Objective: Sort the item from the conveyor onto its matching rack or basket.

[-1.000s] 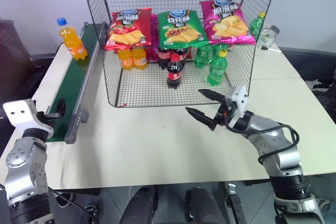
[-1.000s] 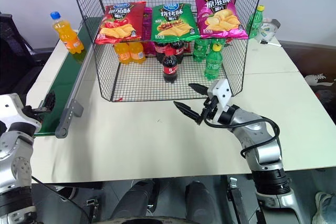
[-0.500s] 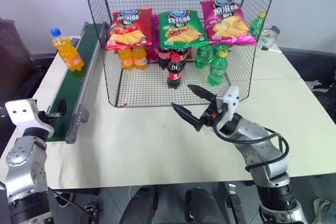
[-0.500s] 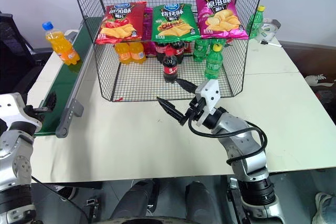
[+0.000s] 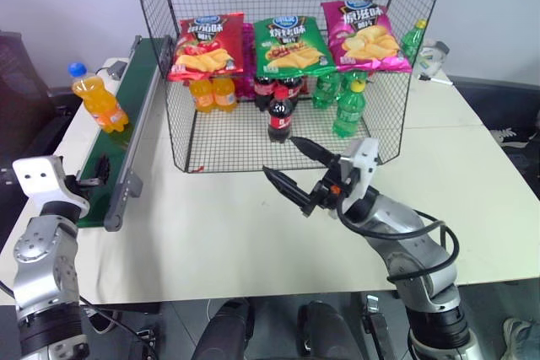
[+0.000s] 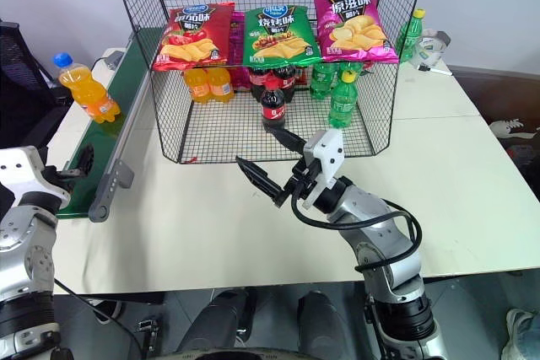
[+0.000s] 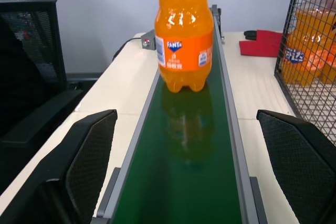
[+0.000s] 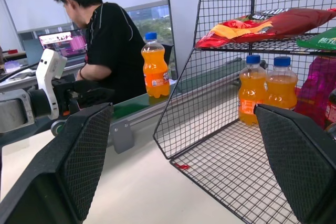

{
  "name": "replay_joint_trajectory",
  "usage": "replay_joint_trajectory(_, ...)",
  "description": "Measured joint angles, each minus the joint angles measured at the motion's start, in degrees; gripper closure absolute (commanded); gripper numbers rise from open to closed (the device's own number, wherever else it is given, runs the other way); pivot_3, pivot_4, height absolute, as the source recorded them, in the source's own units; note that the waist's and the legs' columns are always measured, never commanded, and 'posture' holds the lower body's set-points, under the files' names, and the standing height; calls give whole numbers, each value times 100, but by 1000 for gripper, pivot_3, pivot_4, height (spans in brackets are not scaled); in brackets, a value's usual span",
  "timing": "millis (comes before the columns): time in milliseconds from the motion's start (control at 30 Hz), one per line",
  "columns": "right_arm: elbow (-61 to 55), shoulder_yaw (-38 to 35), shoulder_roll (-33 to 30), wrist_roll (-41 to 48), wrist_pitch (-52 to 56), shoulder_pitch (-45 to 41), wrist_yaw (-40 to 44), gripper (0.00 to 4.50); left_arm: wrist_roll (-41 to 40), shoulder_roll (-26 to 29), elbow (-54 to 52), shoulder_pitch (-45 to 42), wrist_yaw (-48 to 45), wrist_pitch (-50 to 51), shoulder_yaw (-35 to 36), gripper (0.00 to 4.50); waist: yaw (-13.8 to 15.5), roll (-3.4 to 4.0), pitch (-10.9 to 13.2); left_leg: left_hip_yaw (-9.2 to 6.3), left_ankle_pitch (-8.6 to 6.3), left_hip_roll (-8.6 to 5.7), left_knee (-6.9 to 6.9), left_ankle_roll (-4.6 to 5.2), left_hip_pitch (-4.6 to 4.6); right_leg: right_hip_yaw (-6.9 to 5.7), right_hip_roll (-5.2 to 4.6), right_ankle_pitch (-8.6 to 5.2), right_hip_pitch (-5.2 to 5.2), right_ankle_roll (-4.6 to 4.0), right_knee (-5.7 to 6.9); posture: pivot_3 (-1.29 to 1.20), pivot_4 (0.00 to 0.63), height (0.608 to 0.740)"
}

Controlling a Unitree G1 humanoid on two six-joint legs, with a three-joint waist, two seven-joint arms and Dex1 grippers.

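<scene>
Cream tabletop (image 5: 236, 233) carries everything. At 9 o'clock, the left gripper (image 7: 184, 156) waits at the near end of the conveyor (image 5: 118, 137), its fingers (image 7: 86, 150) spread wide and empty, aimed up the belt. At 10 o'clock, the orange soda bottle (image 5: 99, 101) stands upright on the belt; over the last second it has ridden down from the far end toward that gripper, though well short of it. At 12 o'clock stands the wire rack (image 5: 287, 56), with 2 matching orange bottles (image 5: 213, 94) inside. At 5 o'clock, the right gripper (image 5: 297, 172), fingers apart and empty, has swung leftward across the table. I judge the pickup is near.
</scene>
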Motion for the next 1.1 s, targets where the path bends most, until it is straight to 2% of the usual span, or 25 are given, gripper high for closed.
replay_joint_trajectory(1067,1,11,-3,148,35,85,131,0,-198,448,27,-15,-184,128,137,41,0,0,0,0,0,0,0,0,0,1,0,0,0,0,1,0,150,740)
replay_joint_trajectory(1100,1,12,-2,150,37,85,127,0,-198,448,27,-15,-185,128,137,278,0,0,0,0,0,0,0,0,0,1,0,0,0,0,1,0,150,740)
